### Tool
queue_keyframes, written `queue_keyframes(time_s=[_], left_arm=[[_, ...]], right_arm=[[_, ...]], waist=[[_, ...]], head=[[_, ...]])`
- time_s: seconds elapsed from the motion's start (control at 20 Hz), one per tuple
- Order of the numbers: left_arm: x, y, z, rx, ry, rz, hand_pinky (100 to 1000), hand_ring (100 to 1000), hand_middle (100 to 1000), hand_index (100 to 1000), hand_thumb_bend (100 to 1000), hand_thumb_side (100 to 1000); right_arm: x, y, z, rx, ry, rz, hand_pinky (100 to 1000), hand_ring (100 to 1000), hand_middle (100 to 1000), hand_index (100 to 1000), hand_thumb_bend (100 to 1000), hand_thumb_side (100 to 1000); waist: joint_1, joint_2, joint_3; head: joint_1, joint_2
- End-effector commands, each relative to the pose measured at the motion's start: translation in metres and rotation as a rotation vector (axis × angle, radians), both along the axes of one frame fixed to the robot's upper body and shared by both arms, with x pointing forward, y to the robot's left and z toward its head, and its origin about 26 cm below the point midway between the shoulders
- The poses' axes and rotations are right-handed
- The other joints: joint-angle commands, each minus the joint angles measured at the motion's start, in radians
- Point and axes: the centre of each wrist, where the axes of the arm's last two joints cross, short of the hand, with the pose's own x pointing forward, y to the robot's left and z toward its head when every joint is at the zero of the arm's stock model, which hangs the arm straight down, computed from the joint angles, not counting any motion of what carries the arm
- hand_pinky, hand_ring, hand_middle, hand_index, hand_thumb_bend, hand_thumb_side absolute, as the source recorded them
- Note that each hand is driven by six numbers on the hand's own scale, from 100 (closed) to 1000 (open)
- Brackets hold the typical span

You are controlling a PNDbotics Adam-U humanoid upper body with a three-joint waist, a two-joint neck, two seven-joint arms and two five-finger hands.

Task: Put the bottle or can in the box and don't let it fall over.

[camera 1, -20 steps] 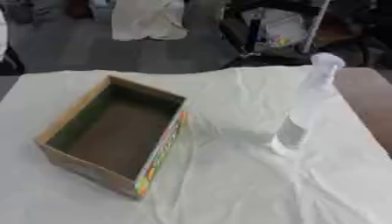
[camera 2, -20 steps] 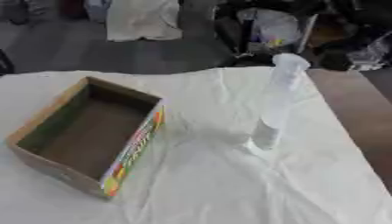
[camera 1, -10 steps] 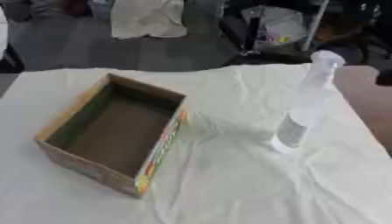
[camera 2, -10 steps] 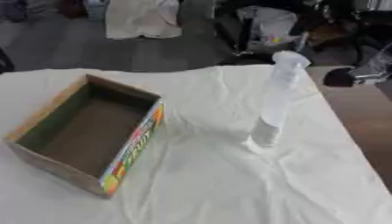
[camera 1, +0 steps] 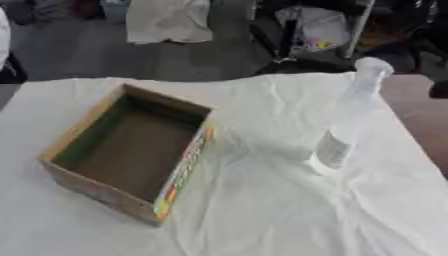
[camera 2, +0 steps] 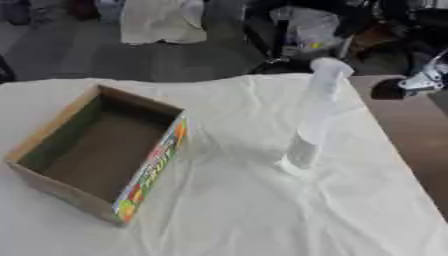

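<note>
On my left sits the open cardboard box (camera 1: 131, 152), brown and rectangular, with a greenish inner wall along its left side and a bright, multicoloured printed strip down its right outer face. Nothing lies inside it. It rests on the white, wrinkled cloth (camera 1: 262, 220) that covers the table, turned a little askew so one corner points toward me.

To the right of the box, well apart from it, the tall clear plastic bottle (camera 1: 348, 120) stands upright on the cloth, slim in the neck with a pale rounded cap at the top and a whitish label near its base. Nothing touches it.

Farther right, at the table's far right edge where bare brown tabletop (camera 2: 411, 130) shows beyond the cloth, my right hand (camera 2: 404, 86) comes in, dark with a silver part. It is clear of the bottle, and I cannot tell whether its fingers are spread or curled. My left hand shows in neither view.
</note>
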Motion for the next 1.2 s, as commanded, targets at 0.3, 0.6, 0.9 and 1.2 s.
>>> queue_keyframes(time_s=[0.3, 0.6, 0.9, 1.2], left_arm=[[-0.001, -0.001, 0.011, 0.038, -0.019, -0.019, 710, 815, 823, 838, 487, 760], [-0.001, -0.002, 0.011, 0.038, -0.017, -0.024, 710, 816, 823, 837, 484, 762], [0.0, -0.003, 0.011, 0.037, -0.015, -0.027, 709, 816, 823, 837, 480, 763], [0.0, -0.004, 0.011, 0.036, -0.015, -0.027, 709, 816, 824, 837, 477, 764]], right_arm=[[0.008, -0.012, 0.01, 0.034, -0.017, -0.122, 849, 853, 821, 857, 524, 465], [0.025, -0.014, 0.004, 0.047, 0.019, -0.162, 846, 852, 821, 856, 532, 464], [0.039, -0.013, -0.001, 0.061, 0.047, -0.176, 843, 851, 819, 854, 537, 463], [0.047, -0.017, -0.004, 0.065, 0.061, -0.203, 842, 850, 818, 853, 540, 461]], waist=[[0.004, -0.015, 0.007], [0.006, -0.011, 0.013], [0.007, -0.008, 0.015], [0.009, -0.005, 0.015]], head=[[-0.014, 0.001], [-0.03, -0.007], [-0.06, -0.043], [-0.084, -0.056]])
